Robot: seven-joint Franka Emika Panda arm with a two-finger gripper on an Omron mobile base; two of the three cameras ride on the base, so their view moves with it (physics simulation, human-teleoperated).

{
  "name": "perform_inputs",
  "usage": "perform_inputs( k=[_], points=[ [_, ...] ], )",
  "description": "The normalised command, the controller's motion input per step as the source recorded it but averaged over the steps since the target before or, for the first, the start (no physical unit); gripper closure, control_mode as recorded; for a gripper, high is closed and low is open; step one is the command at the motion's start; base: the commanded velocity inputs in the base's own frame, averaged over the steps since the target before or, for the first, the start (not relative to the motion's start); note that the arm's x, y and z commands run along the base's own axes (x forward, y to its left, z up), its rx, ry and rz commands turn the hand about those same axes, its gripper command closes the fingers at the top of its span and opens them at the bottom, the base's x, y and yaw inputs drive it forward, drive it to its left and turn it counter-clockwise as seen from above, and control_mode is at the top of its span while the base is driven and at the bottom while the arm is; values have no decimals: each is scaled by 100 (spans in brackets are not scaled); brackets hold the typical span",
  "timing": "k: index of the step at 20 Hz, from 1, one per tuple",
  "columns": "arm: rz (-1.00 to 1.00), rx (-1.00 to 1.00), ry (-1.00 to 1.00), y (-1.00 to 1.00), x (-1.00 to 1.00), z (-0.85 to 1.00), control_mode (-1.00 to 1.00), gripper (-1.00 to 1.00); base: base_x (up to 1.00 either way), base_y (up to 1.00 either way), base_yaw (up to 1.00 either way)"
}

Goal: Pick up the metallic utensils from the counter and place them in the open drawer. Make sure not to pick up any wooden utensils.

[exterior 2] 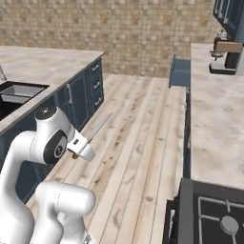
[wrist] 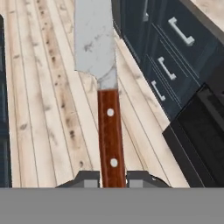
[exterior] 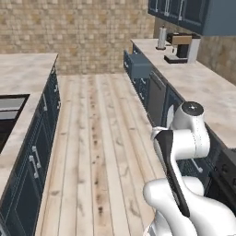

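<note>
My gripper (wrist: 113, 178) is shut on the reddish-brown handle of the knife (wrist: 109, 131), the metallic utensil, whose silver blade points away from the hand over the plank floor. From the right base the blade (exterior 2: 98, 128) sticks out forward of the gripper (exterior 2: 76, 151). The open drawer (exterior: 139, 65) juts from the dark blue cabinets far ahead on the right, also seen as the open drawer (exterior 2: 180, 71). The marbled counter (exterior: 25, 71) runs along the left. The wooden utensils are out of view.
A sink (exterior 2: 19, 93) is set in the left counter. On the right worktop (exterior 2: 214, 114) stands a coffee machine (exterior: 182, 48), with a stove (exterior 2: 214, 214) near me. A wooden floor aisle (exterior: 101, 133) runs between the cabinets.
</note>
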Motion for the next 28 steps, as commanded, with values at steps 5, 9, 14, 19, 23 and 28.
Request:
perform_inputs(
  k=[5,9,14,19,23,28],
  points=[
    [0,0,0,0,0,0,100,100,100,-36,5],
    [0,0,0,0,0,0,100,100,100,-38,-1],
    [0,0,0,0,0,0,100,100,100,-24,-9],
    [0,0,0,0,0,0,100,100,100,-17,-18],
    [0,0,0,0,0,0,100,100,100,-30,-23],
    [0,0,0,0,0,0,100,100,100,-58,-22]
  ],
)
